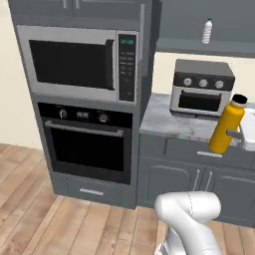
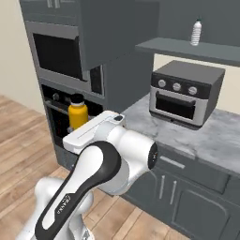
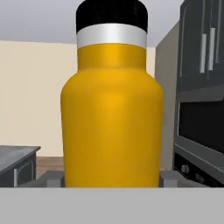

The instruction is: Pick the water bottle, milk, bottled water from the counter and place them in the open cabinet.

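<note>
The pincer (image 3: 112,178) is closed around the water bottle (image 3: 112,118), its two dark fingertips (image 3: 51,178) pressed to the lower sides of the orange body. In the hand view the bottle stands right in front of the camera, upright between the tips, with its silver collar and black cap at the top.

In the left base view the water bottle (image 1: 226,128) hangs in the air in front of the tabletop (image 1: 164,122), tilted a little with its cap toward the right, and a grey fingertip (image 1: 233,133) clasps its right side low on the body. It sits just right of and nearer than the toaster oven (image 1: 201,89), which stands on the marble. From the right base view the water bottle (image 2: 78,116) shows above the white hand of the arm (image 2: 108,159), in front of the dark wall oven (image 2: 56,110); its lower half is hidden behind the hand, so the grip itself cannot be made out there.

The bottled water (image 1: 207,31) stands upright on the shelf of the open cabinet (image 1: 209,47), above the toaster oven and well apart from the held bottle. The same clear bottle (image 2: 196,33) appears on the shelf in the right base view. To the far left, a microwave (image 1: 79,62) sits above the wall oven.
</note>
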### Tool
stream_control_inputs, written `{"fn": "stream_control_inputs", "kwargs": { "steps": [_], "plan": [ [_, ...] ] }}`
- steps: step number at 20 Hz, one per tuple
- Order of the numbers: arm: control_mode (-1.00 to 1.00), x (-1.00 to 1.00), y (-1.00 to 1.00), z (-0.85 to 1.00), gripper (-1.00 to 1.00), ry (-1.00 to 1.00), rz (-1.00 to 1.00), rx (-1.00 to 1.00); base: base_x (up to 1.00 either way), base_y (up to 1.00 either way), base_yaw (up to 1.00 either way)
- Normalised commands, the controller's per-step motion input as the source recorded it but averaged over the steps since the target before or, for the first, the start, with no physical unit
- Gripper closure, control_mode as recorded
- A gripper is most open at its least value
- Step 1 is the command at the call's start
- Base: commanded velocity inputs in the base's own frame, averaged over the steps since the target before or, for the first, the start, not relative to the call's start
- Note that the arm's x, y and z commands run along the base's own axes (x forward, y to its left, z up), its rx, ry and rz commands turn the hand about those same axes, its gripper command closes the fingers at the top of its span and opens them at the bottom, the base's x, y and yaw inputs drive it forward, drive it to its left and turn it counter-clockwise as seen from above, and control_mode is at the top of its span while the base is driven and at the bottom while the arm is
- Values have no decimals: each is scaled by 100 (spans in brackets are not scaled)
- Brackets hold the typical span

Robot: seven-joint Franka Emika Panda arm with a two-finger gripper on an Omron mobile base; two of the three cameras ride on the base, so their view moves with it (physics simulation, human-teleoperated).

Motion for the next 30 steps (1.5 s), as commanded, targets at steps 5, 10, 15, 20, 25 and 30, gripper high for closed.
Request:
{"fn": "stream_control_inputs", "kwargs": {
  "steps": [5,10,15,20,25,30],
  "plan": [
    [100,0,0,0,100,0,0,0,17,3,-50],
    [100,0,0,0,100,0,0,0,55,-4,-33],
    [100,0,0,0,100,0,0,0,81,0,-15],
    [100,0,0,0,100,0,0,0,63,-1,-8],
    [100,0,0,0,100,0,0,0,43,0,-5],
    [100,0,0,0,100,0,0,0,45,-1,-3]
  ]
}}
